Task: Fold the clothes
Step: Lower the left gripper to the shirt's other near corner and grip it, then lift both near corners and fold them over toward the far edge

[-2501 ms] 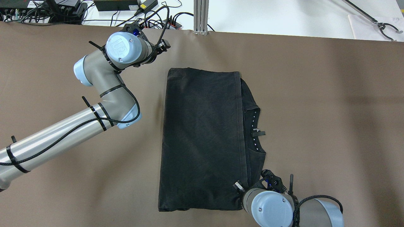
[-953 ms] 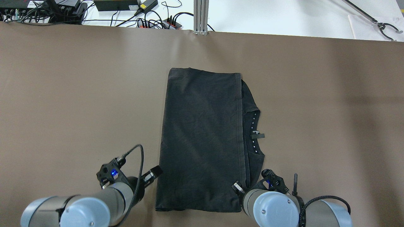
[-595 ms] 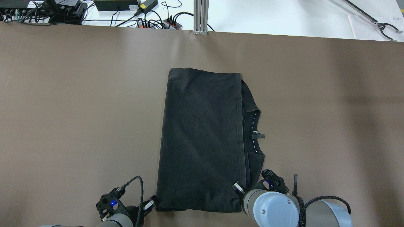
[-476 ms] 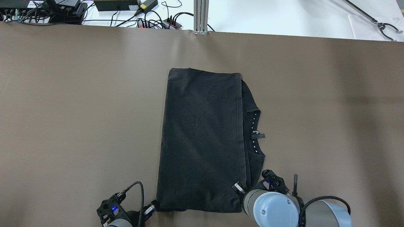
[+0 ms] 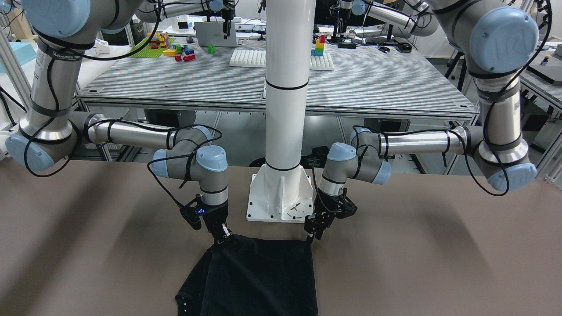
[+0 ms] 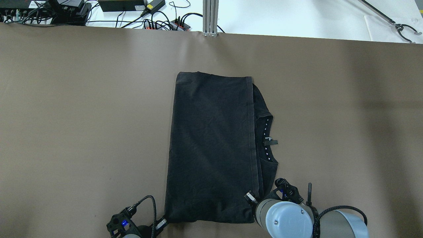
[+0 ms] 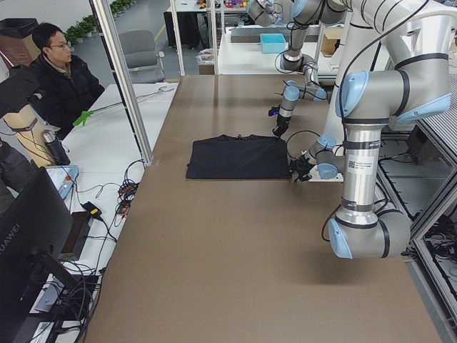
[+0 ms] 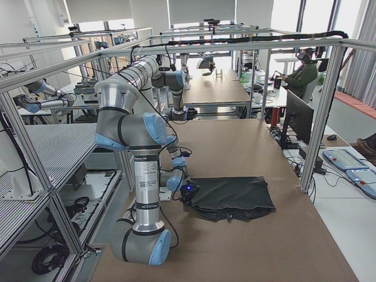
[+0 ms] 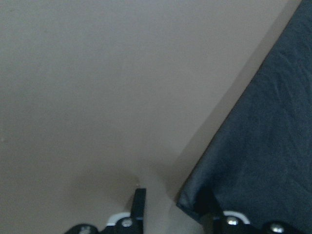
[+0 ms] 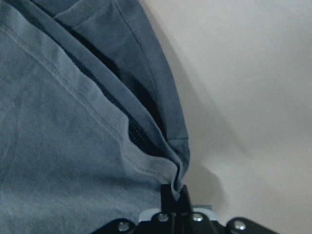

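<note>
The black garment (image 6: 211, 145) lies folded flat on the brown table (image 6: 82, 99), its collar poking out on the right side. My right gripper (image 6: 250, 197) is shut on the near right corner, with the fabric pinched between the fingers in the right wrist view (image 10: 175, 190). My left gripper (image 6: 162, 223) is at the near left corner, low at the table. In the left wrist view (image 9: 175, 207) its jaws stand apart, one finger on bare table and the cloth corner (image 9: 263, 146) over the other. Both grippers also show in the front view, the left (image 5: 314, 235) and the right (image 5: 221, 235).
The white pole's base plate (image 5: 281, 197) stands just behind the garment's near edge, between the two wrists. An aluminium post (image 6: 210, 18) and cables (image 6: 158, 19) lie beyond the table's far edge. A seated person (image 7: 61, 78) is across the table.
My left arm has swung from the cloth's far left corner down to its near left corner and kept moving toward the near edge. The right gripper has held its corner without moving.
</note>
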Controlling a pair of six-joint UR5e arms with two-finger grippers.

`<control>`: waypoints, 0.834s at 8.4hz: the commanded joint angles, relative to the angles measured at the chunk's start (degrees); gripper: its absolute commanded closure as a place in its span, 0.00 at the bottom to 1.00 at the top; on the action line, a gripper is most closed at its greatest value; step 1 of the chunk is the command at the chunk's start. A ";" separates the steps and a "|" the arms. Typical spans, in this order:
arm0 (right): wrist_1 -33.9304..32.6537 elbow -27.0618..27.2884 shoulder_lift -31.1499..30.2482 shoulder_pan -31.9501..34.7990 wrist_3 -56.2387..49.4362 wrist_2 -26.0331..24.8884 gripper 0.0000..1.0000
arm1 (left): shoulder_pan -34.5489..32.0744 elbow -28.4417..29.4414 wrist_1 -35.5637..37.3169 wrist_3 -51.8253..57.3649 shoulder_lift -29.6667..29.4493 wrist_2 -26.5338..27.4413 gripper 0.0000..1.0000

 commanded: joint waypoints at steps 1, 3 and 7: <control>0.00 -0.02 -0.19 0.00 0.00 0.00 1.00 | -0.38 1.04 -0.02 -0.01 -1.35 0.06 0.63; 0.00 -0.02 -0.19 0.00 0.00 0.00 1.00 | -1.26 1.13 -0.02 0.08 -1.61 -0.03 0.84; 0.00 0.25 -0.19 0.17 -0.09 0.00 1.00 | -2.14 -1.75 0.06 0.26 -1.70 -0.56 1.00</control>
